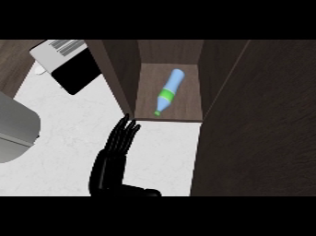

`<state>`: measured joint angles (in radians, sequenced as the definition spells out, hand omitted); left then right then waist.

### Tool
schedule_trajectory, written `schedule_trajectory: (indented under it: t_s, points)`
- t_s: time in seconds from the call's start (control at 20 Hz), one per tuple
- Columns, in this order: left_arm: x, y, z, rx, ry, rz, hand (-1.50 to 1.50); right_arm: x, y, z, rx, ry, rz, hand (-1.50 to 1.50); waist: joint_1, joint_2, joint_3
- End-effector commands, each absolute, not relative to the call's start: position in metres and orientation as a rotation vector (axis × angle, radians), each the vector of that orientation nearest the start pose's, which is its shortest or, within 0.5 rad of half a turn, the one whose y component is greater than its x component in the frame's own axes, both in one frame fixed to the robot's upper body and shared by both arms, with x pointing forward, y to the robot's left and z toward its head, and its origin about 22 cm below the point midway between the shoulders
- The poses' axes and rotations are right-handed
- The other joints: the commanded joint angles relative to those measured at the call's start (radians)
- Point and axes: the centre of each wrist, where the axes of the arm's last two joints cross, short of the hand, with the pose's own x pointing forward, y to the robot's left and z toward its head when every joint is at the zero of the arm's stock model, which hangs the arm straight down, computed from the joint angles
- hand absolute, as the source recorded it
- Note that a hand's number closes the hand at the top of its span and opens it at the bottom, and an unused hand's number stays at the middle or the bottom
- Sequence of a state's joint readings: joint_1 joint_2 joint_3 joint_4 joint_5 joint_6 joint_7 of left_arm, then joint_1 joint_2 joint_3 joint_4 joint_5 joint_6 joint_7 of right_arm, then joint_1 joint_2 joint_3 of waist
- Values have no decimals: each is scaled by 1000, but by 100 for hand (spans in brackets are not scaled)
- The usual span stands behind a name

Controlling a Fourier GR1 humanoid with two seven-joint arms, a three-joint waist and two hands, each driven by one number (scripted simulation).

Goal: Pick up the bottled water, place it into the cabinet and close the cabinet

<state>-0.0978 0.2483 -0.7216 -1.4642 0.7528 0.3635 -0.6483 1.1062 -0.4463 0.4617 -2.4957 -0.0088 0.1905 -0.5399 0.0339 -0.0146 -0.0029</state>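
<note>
Nearest, a black hand (116, 154) rises from the lower edge over the white marble counter (72, 138), its fingers straight and pressed together, holding nothing; I cannot tell which of the 2 hands it is. Its fingertips point toward the front edge of the cabinet (123, 69). Inside, on the wooden shelf (187, 101), the bottled water (167, 92) lies on its side, cap toward the front. A wide dark door panel (269, 124) fills the right. Far left stands a toaster (68, 62).
</note>
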Motion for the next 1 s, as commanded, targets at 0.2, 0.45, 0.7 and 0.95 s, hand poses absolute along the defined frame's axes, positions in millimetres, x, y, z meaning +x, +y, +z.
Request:
schedule_trajectory:
  t_s: [0.2, 0.45, 0.7, 0.95]
  points:
    - [147, 185, -31, -489, -1770, 148, -150, 26, -228, 157, 513, -1847, 765, 150, 35, -2, -6]
    - [127, 232, -26, -437, -1810, 150, -150, 32, -223, 158, 568, -1851, 857, 150, 37, 0, -7]
    - [109, 273, -17, -429, -1837, 132, -150, 32, -212, 162, 608, -1863, 787, 150, 38, 6, -7]
    - [98, 295, -7, -449, -1854, 128, -150, 33, -200, 161, 672, -1780, 725, 150, 56, 17, -8]
